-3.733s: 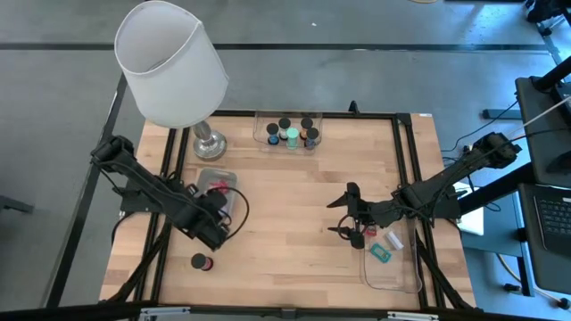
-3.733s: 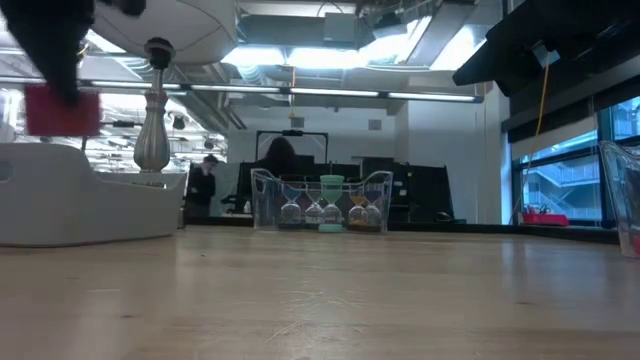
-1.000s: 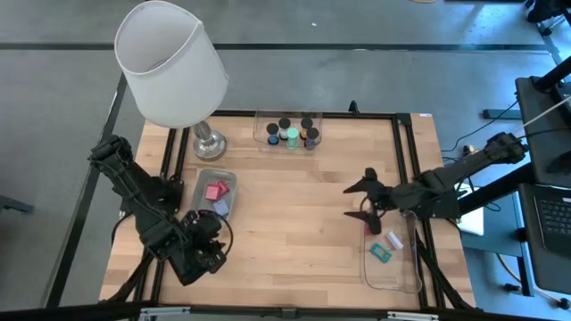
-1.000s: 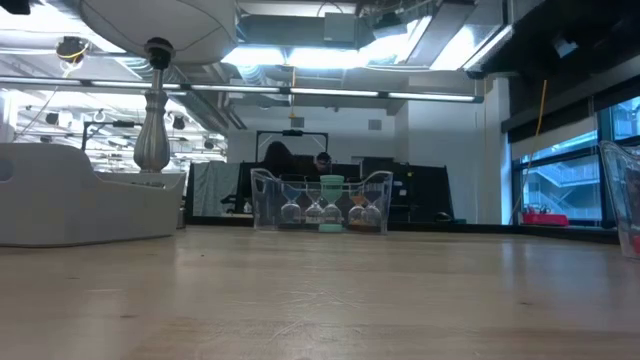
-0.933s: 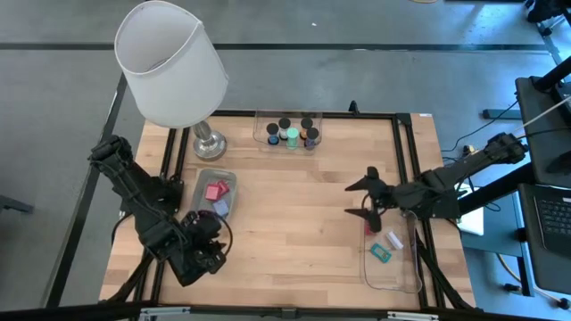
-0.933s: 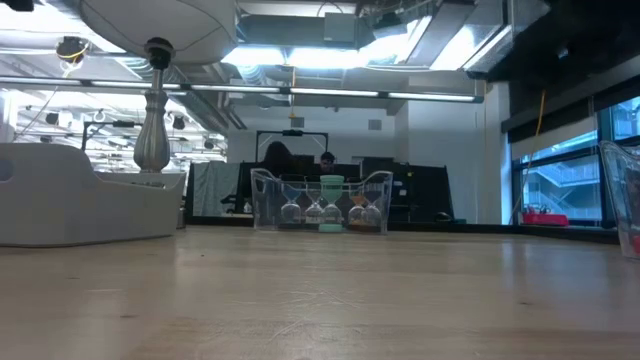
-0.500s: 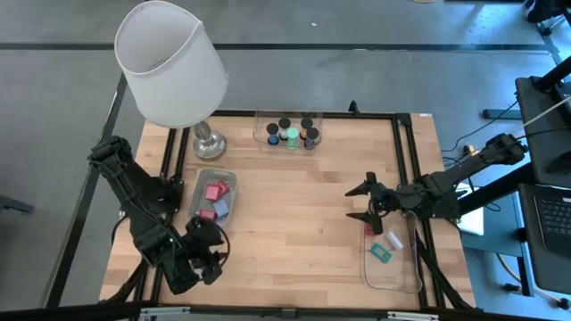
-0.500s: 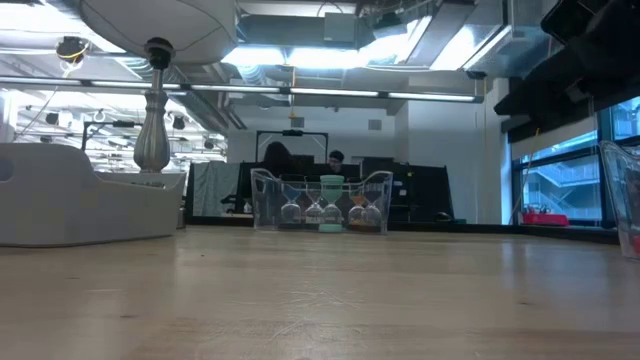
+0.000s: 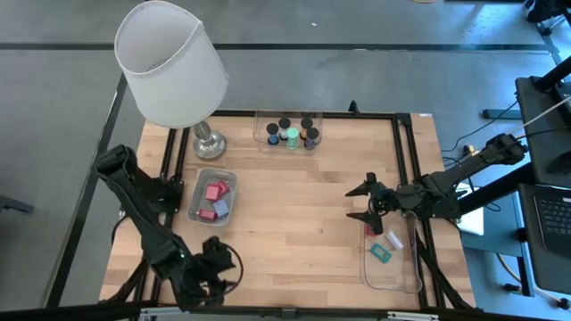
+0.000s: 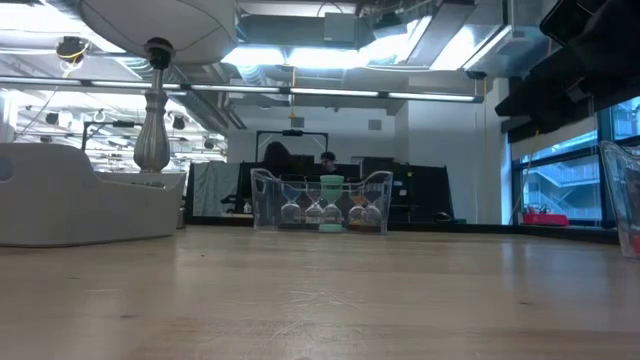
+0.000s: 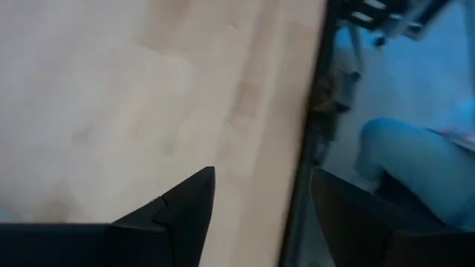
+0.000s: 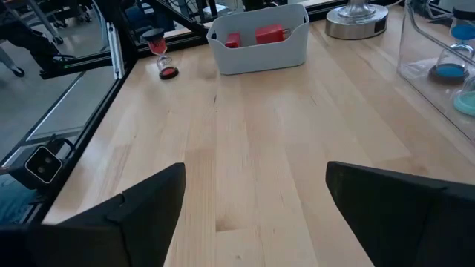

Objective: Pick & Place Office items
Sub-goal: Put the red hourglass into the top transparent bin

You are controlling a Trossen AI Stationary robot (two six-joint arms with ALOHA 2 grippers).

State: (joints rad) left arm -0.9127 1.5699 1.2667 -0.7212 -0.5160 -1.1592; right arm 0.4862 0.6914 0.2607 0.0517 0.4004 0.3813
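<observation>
My left gripper [image 9: 210, 272] hangs open over the table's near left corner; its wrist view shows only bare wood and the table's dark frame between the fingers [image 11: 263, 193]. In the right wrist view, a small hourglass-shaped piece with dark ends and red sand [image 12: 162, 59] stands upright on the table, nearer the front edge than the tray of red blocks [image 12: 260, 37]; the left arm hides it in the high view. My right gripper [image 9: 355, 202] stands open at mid right, beside the clear tray [image 9: 406, 267] that holds a teal clip [image 9: 382, 254].
A clear tray [image 9: 268, 135] with several dark round pieces stands at the far edge. The big white-shaded lamp [image 9: 169, 62] rises over the far left corner on its metal base [image 9: 210, 143]. Bare wood lies across the middle. People sit beyond the table.
My left gripper has moved toward the table's near edge and a little to the right, turning about its own axis as it went. My right gripper has sunk a little and moved to the right.
</observation>
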